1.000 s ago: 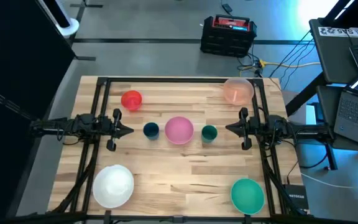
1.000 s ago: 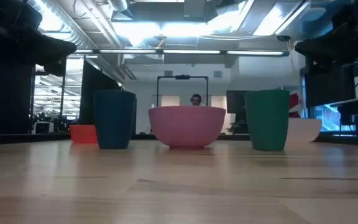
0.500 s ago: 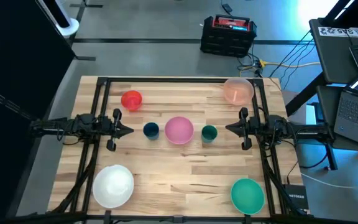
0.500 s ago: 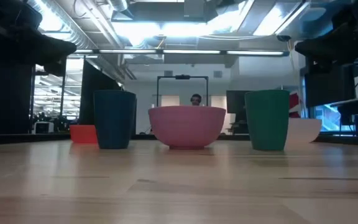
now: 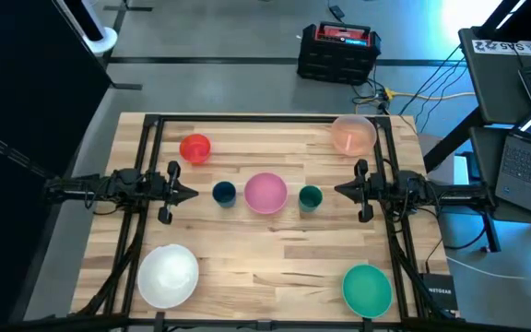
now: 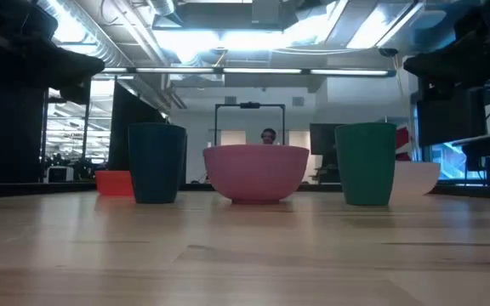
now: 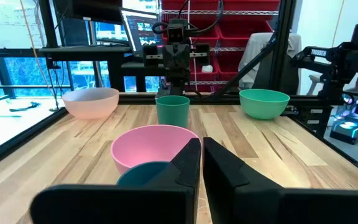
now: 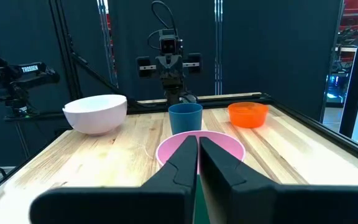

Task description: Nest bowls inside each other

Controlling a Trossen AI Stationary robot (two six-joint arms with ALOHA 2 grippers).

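Both jaws are closed on nothing; the left gripper (image 5: pixel 192 193) faces the dark blue cup (image 5: pixel 223 193), the right gripper (image 5: pixel 340 192) the dark green cup (image 5: pixel 310 196), with the pink bowl (image 5: pixel 265 192) between; other bowls lie scattered across the surface (image 5: pixel 284 249); nothing is nested yet. Reaching without opening would likely knock a light cup over; nesting out of size order could block larger bowls.

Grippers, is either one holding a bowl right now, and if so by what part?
Nothing is held. The left gripper and right gripper are both shut on air, facing each other across the row of blue cup, pink bowl and green cup.
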